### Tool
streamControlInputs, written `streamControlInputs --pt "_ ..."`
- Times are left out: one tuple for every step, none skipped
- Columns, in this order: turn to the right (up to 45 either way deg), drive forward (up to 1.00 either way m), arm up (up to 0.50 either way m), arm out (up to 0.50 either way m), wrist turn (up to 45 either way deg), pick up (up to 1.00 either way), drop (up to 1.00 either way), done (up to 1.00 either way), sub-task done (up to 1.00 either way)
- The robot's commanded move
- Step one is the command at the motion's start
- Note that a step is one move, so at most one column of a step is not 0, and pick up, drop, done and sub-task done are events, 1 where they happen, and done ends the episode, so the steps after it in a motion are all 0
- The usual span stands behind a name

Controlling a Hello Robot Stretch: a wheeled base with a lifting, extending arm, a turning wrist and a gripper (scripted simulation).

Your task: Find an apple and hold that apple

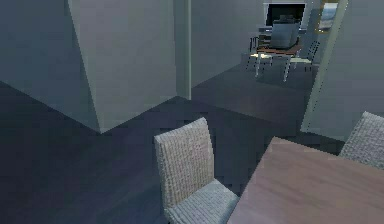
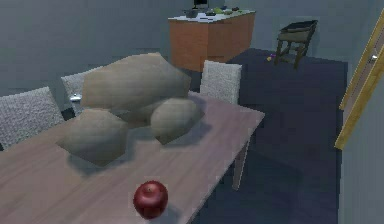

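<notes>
Red apple (image 2: 151, 198) on wooden table (image 2: 222, 128), tan lumps (image 2: 135, 92) behind it, hand's state cannot be told

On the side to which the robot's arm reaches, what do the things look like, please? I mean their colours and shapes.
A brown wooden table carries a round, dark red apple, low in the arm side view. Behind the table stands a pale grey woven chair. Farther off are an orange counter with small things on top and a dark seat.
</notes>
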Motion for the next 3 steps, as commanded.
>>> streamControlInputs --pt "0.0 0.00 0.50 0.00 0.0 0.00 0.00 0.00 0.00" --pt "0.0 0.00 0.38 0.00 0.0 0.00 0.00 0.00 0.00" --pt "0.0 0.00 0.00 0.12 0.0 0.00 0.00 0.00 0.00"
